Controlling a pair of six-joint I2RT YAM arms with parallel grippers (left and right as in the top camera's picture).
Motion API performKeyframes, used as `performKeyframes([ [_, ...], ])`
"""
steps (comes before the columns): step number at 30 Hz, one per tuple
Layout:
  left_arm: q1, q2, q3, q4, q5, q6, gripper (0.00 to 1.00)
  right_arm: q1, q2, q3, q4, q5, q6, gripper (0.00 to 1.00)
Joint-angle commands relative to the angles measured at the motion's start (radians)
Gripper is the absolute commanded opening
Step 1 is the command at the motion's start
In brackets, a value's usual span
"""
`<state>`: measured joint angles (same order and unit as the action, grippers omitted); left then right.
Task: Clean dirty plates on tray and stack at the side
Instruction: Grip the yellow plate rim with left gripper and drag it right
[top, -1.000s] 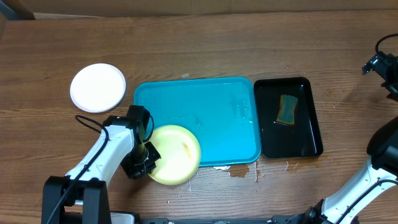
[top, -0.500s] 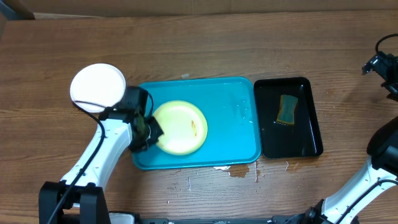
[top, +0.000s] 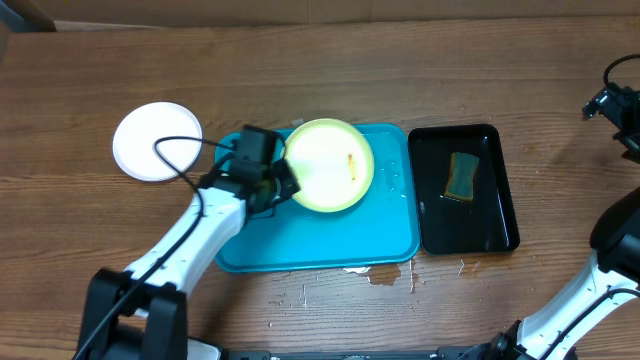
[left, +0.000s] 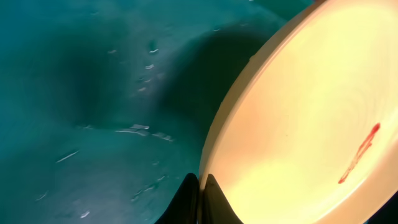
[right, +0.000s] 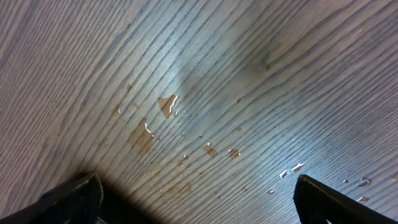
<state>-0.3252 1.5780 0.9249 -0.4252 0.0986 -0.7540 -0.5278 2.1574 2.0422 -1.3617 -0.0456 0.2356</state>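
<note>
A pale yellow-green plate with a small orange-red smear is held over the far middle of the turquoise tray. My left gripper is shut on its left rim. In the left wrist view the plate fills the right side, with the gripper's fingers pinching its edge above the wet tray. A white plate lies on the table left of the tray. My right gripper is open and empty over bare wet wood at the far right edge.
A narrow black tray right of the turquoise tray holds a green-yellow sponge. Small water puddles lie on the wood in front of the trays. The left arm's cable loops over the white plate.
My left gripper has carried the yellow-green plate from the tray's near left edge up and right to its far middle. The right arm has not moved.
</note>
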Motion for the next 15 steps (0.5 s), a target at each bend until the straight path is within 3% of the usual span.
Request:
performKeyframes([
  [1, -0.048, 0.049, 0.019, 0.059, -0.059, -0.033, 0.04, -0.001, -0.021, 0.017, 0.004, 0.000, 0.004, 1.00],
  [3, -0.061, 0.069, 0.019, 0.084, -0.082, -0.037, 0.06, -0.001, -0.021, 0.017, 0.004, 0.000, 0.004, 1.00],
  [5, -0.062, 0.083, 0.019, 0.094, -0.096, -0.036, 0.17, -0.001, -0.021, 0.017, 0.004, 0.000, 0.004, 1.00],
  [8, -0.061, 0.087, 0.019, 0.086, -0.102, 0.001, 0.54, -0.001, -0.021, 0.017, 0.004, 0.000, 0.004, 1.00],
  [10, -0.061, 0.086, 0.028, 0.082, -0.099, 0.072, 0.68, -0.001, -0.021, 0.017, 0.004, 0.000, 0.004, 1.00],
  [13, -0.060, 0.086, 0.087, 0.013, -0.111, 0.125, 0.72, -0.001, -0.021, 0.017, 0.004, 0.000, 0.004, 1.00],
  [15, -0.060, 0.086, 0.154, -0.056, -0.121, 0.177, 0.69, -0.001, -0.021, 0.017, 0.004, 0.000, 0.004, 1.00],
])
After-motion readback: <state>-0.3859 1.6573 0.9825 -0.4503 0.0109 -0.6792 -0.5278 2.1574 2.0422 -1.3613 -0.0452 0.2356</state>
